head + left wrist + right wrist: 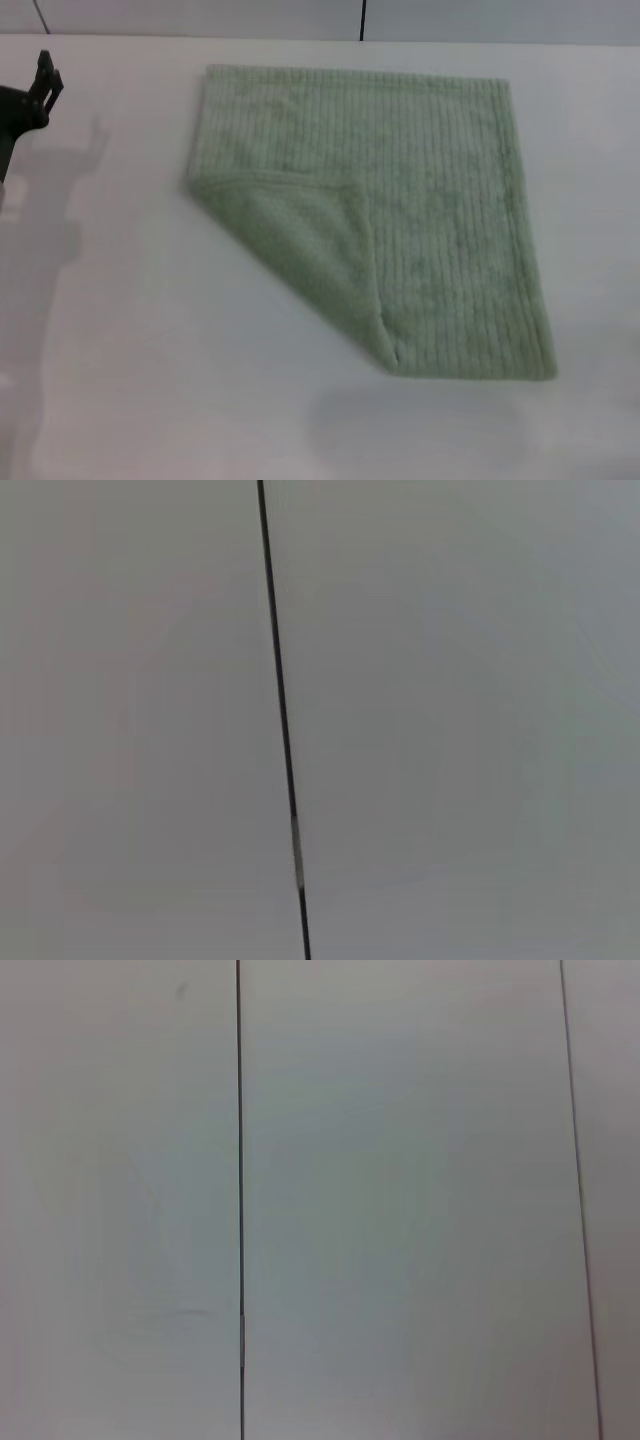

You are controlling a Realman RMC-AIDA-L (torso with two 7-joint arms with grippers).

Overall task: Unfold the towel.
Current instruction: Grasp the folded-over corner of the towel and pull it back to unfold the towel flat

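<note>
The pale sage-green ribbed towel (400,215) lies flat on the white table (120,380) in the head view, right of centre. Its near-left corner is folded over onto the towel as a triangular flap (300,240) showing the plainer underside. My left gripper (30,95) shows as a dark shape at the far left edge, raised and well clear of the towel. My right gripper is out of view. Both wrist views show only pale panels with dark seams, no towel.
A pale wall with a dark vertical seam (361,18) runs behind the table's far edge. The arm's shadow falls on the table at the left (60,200). A faint shadow lies on the table near the front (420,425).
</note>
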